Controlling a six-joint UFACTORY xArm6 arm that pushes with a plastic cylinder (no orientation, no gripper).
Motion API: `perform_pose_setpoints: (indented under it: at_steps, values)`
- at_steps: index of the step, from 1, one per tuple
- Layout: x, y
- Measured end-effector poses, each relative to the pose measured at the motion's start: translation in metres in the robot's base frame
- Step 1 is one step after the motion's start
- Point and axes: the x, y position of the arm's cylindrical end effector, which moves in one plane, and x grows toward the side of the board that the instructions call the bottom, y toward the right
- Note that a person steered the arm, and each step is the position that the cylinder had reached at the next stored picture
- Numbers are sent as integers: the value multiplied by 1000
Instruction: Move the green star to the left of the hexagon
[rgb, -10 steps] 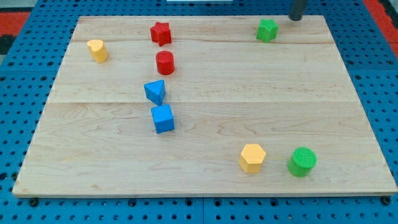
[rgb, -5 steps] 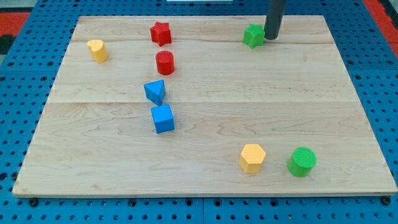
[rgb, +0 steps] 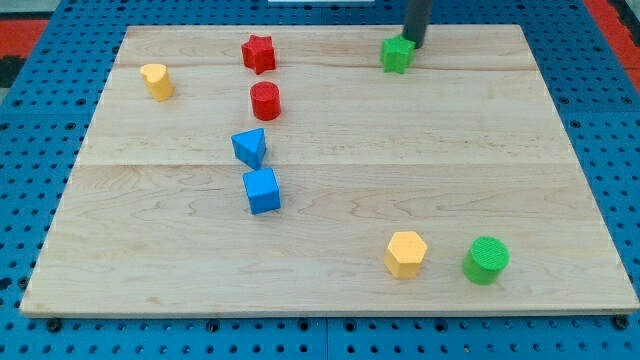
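The green star (rgb: 397, 55) lies near the view's top, right of centre, on the wooden board (rgb: 330, 170). My tip (rgb: 414, 44) is against the star's upper right side. The yellow hexagon (rgb: 405, 254) lies far below, near the view's bottom right, with a green cylinder (rgb: 486, 260) just to its right.
A red star (rgb: 258, 53) and a red cylinder (rgb: 265, 101) lie at the upper left of centre. A blue triangular block (rgb: 250, 148) and a blue cube (rgb: 262, 191) lie below them. A small yellow block (rgb: 156, 81) is at the upper left.
My tip came down from the top right edge to the green star and pushed it leftward by a few centimetres. The other blocks have not moved.
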Motion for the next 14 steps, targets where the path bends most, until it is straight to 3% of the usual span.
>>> perform_pose_setpoints:
  at_steps: [1,2,5,7,9,11,12,13,14]
  values:
    - [6,-41]
    - [61,-42]
    - [162,16]
    - [235,17]
    - [234,-1]
    - [225,-60]
    - [268,-61]
    - [277,-62]
    - [247,-46]
